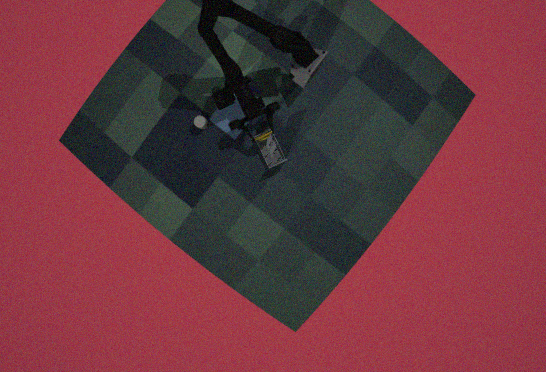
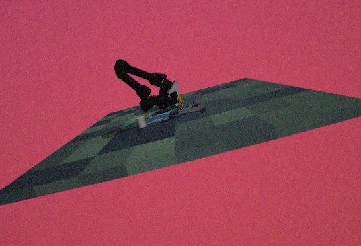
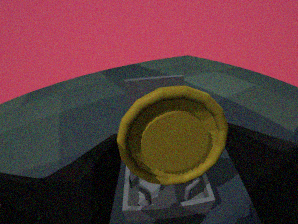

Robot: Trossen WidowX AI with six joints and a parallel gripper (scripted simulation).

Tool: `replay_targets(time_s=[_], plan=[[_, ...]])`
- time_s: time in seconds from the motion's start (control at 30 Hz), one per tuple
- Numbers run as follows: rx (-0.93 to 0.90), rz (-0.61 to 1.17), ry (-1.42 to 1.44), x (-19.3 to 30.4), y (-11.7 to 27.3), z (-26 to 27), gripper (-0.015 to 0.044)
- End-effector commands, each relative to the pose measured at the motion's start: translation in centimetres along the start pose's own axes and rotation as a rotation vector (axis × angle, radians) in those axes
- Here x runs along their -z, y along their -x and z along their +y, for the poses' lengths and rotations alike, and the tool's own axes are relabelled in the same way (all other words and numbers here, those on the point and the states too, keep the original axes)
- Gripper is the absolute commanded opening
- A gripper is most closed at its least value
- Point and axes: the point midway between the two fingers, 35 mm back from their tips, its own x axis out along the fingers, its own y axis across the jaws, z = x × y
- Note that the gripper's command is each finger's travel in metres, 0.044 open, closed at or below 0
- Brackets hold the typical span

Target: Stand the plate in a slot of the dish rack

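The yellow plate (image 1: 263, 136) (image 2: 180, 99) (image 3: 174, 135) is held on edge, its face turned to the wrist camera. My gripper (image 1: 259, 129) (image 2: 176, 100) is shut on the plate's rim; the fingers themselves are dark and hard to make out. The grey dish rack (image 1: 273, 154) (image 2: 193, 108) lies on the floor, and the plate is over the end of the rack nearest the arm. In the wrist view the rack's rails (image 3: 141, 196) show just below the plate. I cannot tell whether the plate touches them.
A white cup (image 1: 200, 122) (image 2: 141, 122) stands to the left of the arm. A pale blue mat (image 1: 226, 113) (image 2: 159, 118) lies between the cup and the rack. A white panel (image 1: 307, 69) sits at the arm's base.
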Motion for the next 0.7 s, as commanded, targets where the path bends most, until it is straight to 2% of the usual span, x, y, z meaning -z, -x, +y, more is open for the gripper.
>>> replay_targets(time_s=[0.0, 0.67], plan=[[-0.007, -0.001, -0.003, -0.1, -1.0, 0.3, 0.0000], [-0.005, 0.001, 0.001, 1.7, -1.8, 0.6, 0.0000]])
